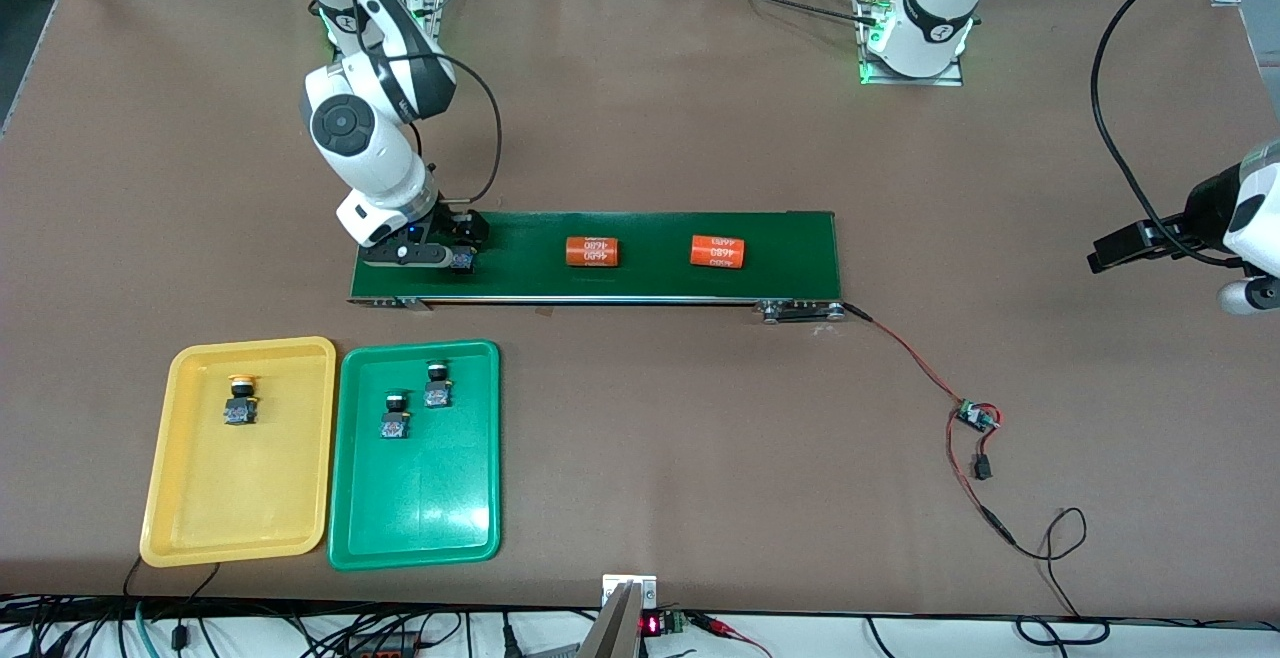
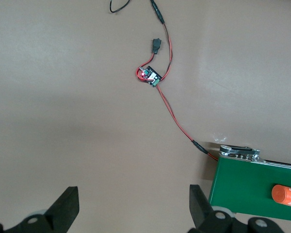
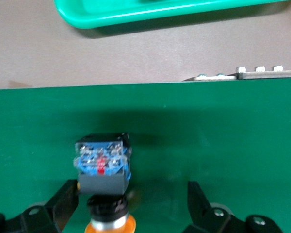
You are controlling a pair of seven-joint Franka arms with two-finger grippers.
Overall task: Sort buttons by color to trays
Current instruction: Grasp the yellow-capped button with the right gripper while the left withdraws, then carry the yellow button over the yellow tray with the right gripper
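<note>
Conveyor belt [image 1: 640, 258] on the table [image 1: 700, 458], bearing two orange cylinders [image 1: 592, 252] and one yellow-capped button [image 3: 103, 167] at the right arm's end. Right tool [image 1: 455, 246], fingers spread, straddles this button without gripping. Yellow tray [image 1: 175, 498] holds one yellow-capped button [image 1: 240, 403]; green tray [image 1: 420, 518] holds two green-capped buttons [image 1: 437, 385]. Left tool [image 2: 133, 206] waits released above bare table near a wired circuit board [image 1: 975, 417].
</note>
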